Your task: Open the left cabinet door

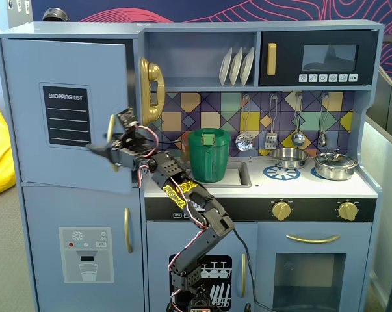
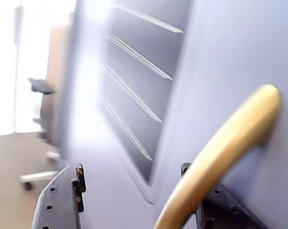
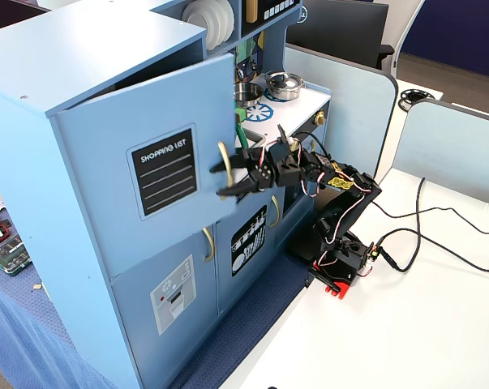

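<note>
The gripper (image 3: 225,181) reached sideways from the arm (image 3: 333,203) to the left cabinet door (image 3: 147,182), its two black fingers (image 2: 62,200) spread apart on either side of the curved gold handle (image 2: 215,157) without pressing it; in the wrist view one finger sat left of the handle and the other partly behind it, with clear space between. In a fixed view the gripper (image 1: 108,144) showed dark against the door's lower right part, just right of the black "SHOPPING LIST" chalkboard (image 1: 65,116). The left cabinet door (image 1: 65,104) stood ajar, its handle edge swung out from the cabinet front, as the gap at its top showed in the other fixed view. Below it sat the closed door with the water-dispenser graphic (image 1: 85,255) and its own gold handle (image 1: 127,229). To the right in that view were a gold toy telephone (image 1: 152,90), a green pot (image 1: 209,155) by the sink, hanging utensils (image 1: 271,123), steel pans (image 1: 335,166) on the hob, white plates (image 1: 237,66) on the shelf and a microwave (image 1: 319,58). The arm's base (image 3: 341,259) stood on the white bench (image 3: 406,324), with black cables (image 3: 439,239) trailing away.
</note>
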### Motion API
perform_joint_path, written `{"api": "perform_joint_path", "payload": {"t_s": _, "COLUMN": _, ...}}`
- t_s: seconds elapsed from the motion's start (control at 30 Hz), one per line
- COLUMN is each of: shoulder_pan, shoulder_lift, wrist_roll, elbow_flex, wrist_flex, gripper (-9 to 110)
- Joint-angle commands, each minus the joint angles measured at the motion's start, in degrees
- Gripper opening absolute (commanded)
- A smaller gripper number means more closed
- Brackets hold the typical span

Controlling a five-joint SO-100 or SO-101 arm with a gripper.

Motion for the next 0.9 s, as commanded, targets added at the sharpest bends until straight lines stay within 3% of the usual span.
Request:
{"api": "perform_joint_path", "payload": {"t_s": 0.0, "shoulder_pan": -5.36, "shoulder_lift": 2.46, "wrist_roll": -2.81, "elbow_flex": -4.22, "wrist_flex": 0.79, "gripper": 17}}
{"api": "perform_joint_path", "payload": {"t_s": 0.3, "shoulder_pan": -7.12, "shoulder_lift": 11.43, "wrist_roll": -4.31, "elbow_flex": -1.14, "wrist_flex": 7.21, "gripper": 16}}
{"api": "perform_joint_path", "payload": {"t_s": 0.6, "shoulder_pan": -0.88, "shoulder_lift": 26.89, "wrist_roll": -3.78, "elbow_flex": 3.43, "wrist_flex": 20.21, "gripper": 15}}
{"api": "perform_joint_path", "payload": {"t_s": 0.87, "shoulder_pan": 15.47, "shoulder_lift": 31.55, "wrist_roll": 3.08, "elbow_flex": 4.13, "wrist_flex": 26.98, "gripper": 17}}
